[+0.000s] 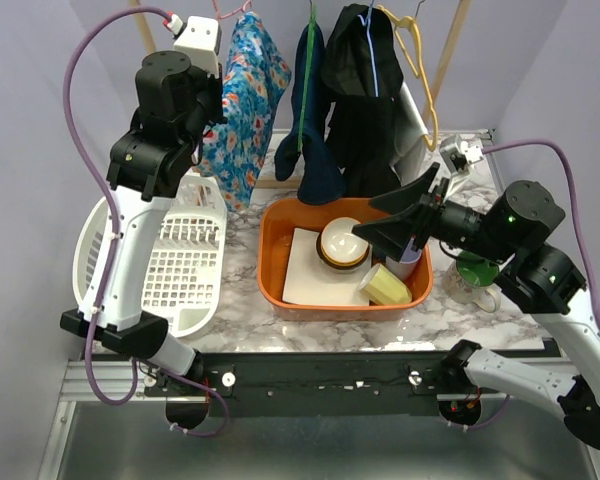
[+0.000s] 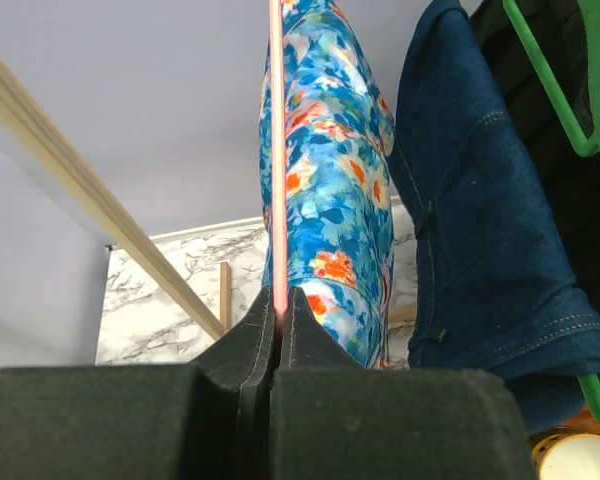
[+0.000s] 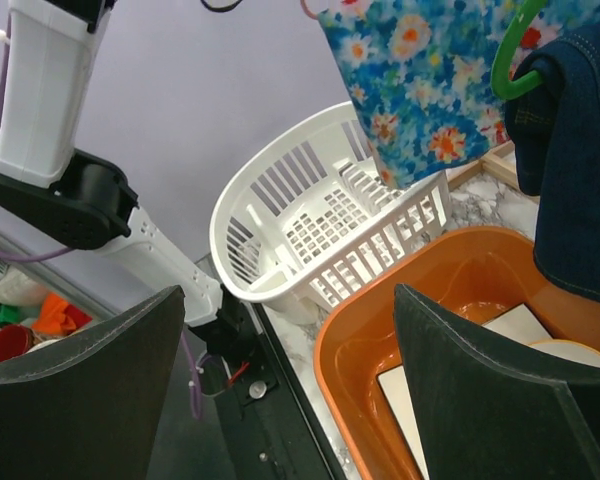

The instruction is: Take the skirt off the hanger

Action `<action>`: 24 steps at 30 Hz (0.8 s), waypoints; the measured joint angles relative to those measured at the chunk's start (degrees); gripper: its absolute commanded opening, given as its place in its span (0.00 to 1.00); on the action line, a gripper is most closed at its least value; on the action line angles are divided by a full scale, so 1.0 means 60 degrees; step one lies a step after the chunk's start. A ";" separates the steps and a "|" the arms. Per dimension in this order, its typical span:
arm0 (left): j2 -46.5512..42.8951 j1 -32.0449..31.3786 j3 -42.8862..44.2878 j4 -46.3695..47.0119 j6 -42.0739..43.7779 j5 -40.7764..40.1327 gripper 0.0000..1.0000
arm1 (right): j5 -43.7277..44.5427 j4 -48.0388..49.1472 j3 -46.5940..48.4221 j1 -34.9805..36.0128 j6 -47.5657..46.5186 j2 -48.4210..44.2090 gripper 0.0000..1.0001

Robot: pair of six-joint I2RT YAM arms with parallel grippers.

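Hanging over the far edge of the counter [image 1: 242, 335], toward its far-left corner, the blue flowered skirt [image 1: 242, 100] is draped on a thin pink hanger [image 2: 276, 150], with dark jeans [image 2: 480, 220] on a green hanger [image 2: 545, 80] just beside it. The left pincer [image 2: 280, 305] is raised to it and pinches the pink hanger's bar between its 2 fingers, right against the cloth. The right pincer [image 1: 368, 218] is spread wide, holding nothing, above the orange tub [image 1: 272, 270] at the middle of the counter, with a white basket [image 1: 205, 300] at the left edge.
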 measured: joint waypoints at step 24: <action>-0.3544 0.0000 -0.2076 -0.1464 -0.1264 0.0703 0.00 | 0.1180 -0.1282 0.6076 0.2313 0.0215 0.5271 0.89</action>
